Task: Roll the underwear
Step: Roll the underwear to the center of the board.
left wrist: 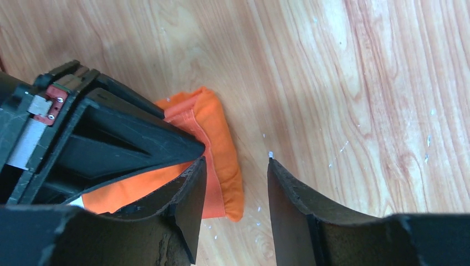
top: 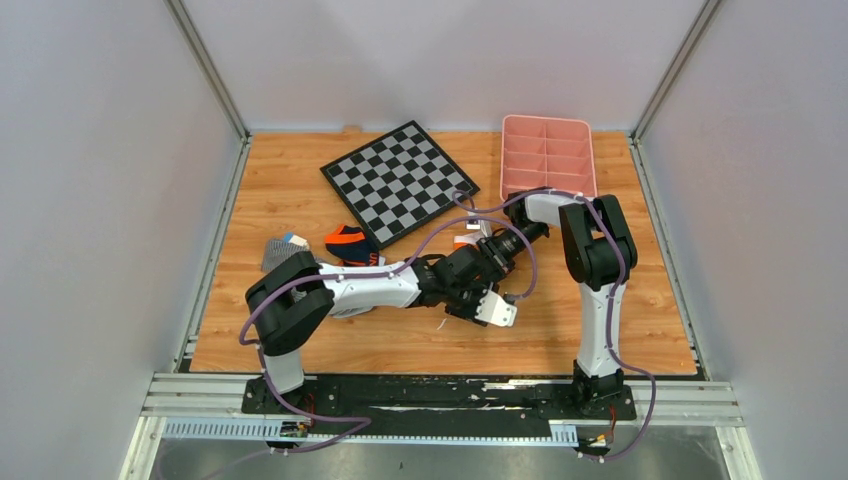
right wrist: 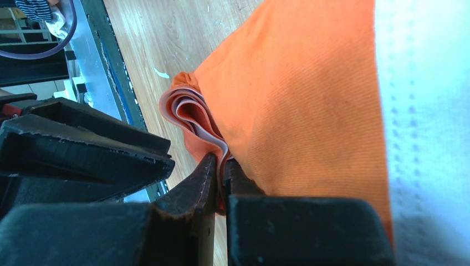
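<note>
Left gripper (left wrist: pixel 235 166): jaws about half apart, straddling the folded edge of the underwear (left wrist: pixel 221 138) on the table (left wrist: pixel 360 111), gripping nothing. Right gripper (right wrist: pixel 220 166): closed tight, pinching several curled layers of the orange fabric. Assessment: roll begun, not finished (a flat stretch and the white band (right wrist: pixel 427 111) lie loose). Overhead, the arms (top: pixel 380 285) hide the garment, so the roll's extent is unclear

Both arms look the same: the left arm (top: pixel 365 288) and right arm (top: pixel 597 330) are white tubes between chunky black joints, and a purple cable (top: pixel 430 243) loops along each. The left gripper (left wrist: pixel 235 166) has matte black wedge fingers (left wrist: pixel 299 194) with scuffed edges. There's a red tab (left wrist: pixel 49 102) with a couple of screws at 10 o'clock.
</note>
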Robot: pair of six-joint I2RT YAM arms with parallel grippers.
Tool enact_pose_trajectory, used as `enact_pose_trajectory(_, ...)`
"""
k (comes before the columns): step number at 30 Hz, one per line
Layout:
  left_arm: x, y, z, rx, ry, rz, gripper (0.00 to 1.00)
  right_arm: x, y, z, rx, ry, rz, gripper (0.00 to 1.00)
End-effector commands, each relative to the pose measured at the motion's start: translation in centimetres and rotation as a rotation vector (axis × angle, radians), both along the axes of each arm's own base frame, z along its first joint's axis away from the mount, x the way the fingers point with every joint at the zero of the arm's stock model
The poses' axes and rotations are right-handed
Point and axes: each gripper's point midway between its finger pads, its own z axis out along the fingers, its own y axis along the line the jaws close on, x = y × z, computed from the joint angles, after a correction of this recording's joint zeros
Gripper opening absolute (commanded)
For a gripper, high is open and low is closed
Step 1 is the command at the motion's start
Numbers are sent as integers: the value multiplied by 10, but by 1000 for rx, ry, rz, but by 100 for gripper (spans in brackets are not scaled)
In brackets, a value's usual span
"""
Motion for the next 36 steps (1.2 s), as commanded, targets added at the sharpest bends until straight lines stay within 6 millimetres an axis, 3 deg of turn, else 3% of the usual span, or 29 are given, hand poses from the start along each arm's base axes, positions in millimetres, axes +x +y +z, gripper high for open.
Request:
enact_pose_trajectory(1,7,-11,17,-51,-16,30,53,11,-24,-49,-148,-116,88,0)
enact_pose_trajectory(8,28,-3,-12,20,-78,94,52,11,-24,-50,-150,-116,90,0)
enact_pose_trajectory(14,22,9,-37,83,-55,89,44,11,-24,-50,-150,-118,89,0)
enact_pose_trajectory(16,20,13,-43,104,-44,96,34,11,-24,-50,-150,-117,89,0)
enact_pose_trajectory(18,19,16,-50,126,-29,103,16,11,-24,-49,-149,-119,90,2)
enact_pose_trajectory(21,10,20,-57,160,31,111,0,11,-25,-44,-147,-128,87,14)
enact_pose_trajectory(24,-6,25,-55,177,128,127,0,12,-22,-10,-88,-149,69,34)
enact_pose_trajectory(28,-46,41,-44,204,322,95,0,28,-24,61,-11,-310,17,51)
enact_pose_trajectory(32,-77,48,-30,201,528,96,0,61,-48,127,35,-588,-107,53)
enact_pose_trajectory(36,-83,45,-22,171,761,128,0,84,-86,180,17,-945,-226,55)
